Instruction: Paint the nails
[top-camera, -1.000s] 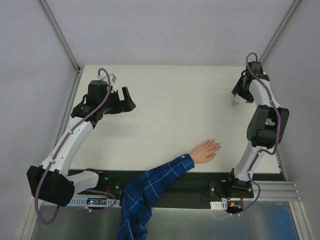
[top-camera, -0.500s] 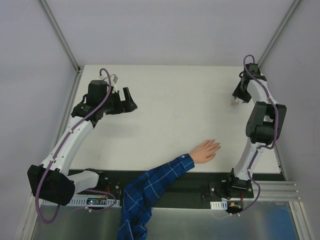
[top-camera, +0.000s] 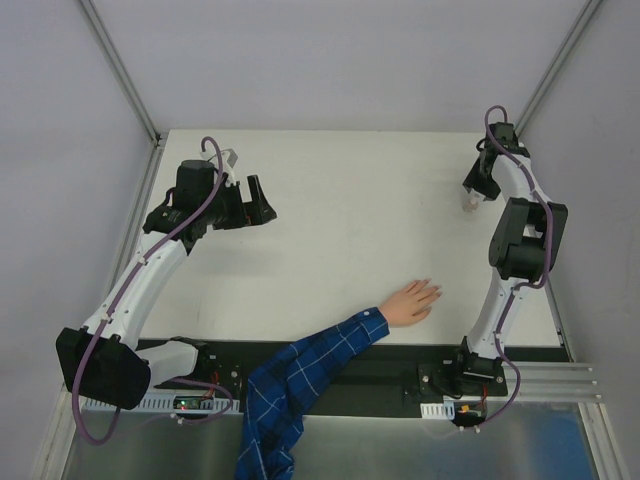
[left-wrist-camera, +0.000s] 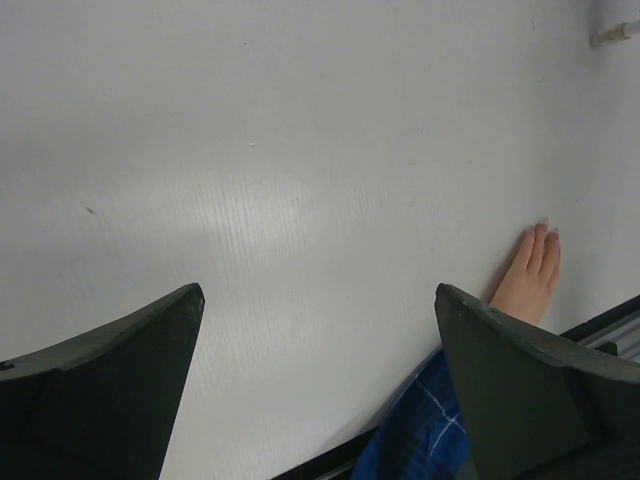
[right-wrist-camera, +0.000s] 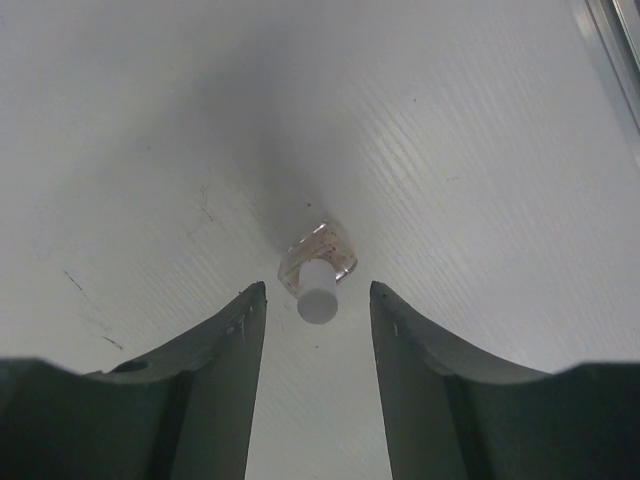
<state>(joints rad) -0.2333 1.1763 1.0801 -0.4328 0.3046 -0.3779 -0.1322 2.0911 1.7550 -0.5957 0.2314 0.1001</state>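
Setting: a white table (top-camera: 340, 210) inside pale grey walls.
Nails: you see the nails (left-wrist-camera: 545, 227) only as skin-toned fingertips on the hand (top-camera: 411, 302), which lies flat near the table's front edge, its blue plaid sleeve (top-camera: 300, 385) trailing off it.
Right gripper (right-wrist-camera: 316, 322): your jaws stand apart just above a small clear bottle with a white cap (right-wrist-camera: 317, 268), at the far right.
Left gripper (left-wrist-camera: 315, 345): spread wide over bare table, well apart from the hand.

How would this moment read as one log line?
right gripper: open over polish bottle | left gripper: open, idle | hand: flat on table
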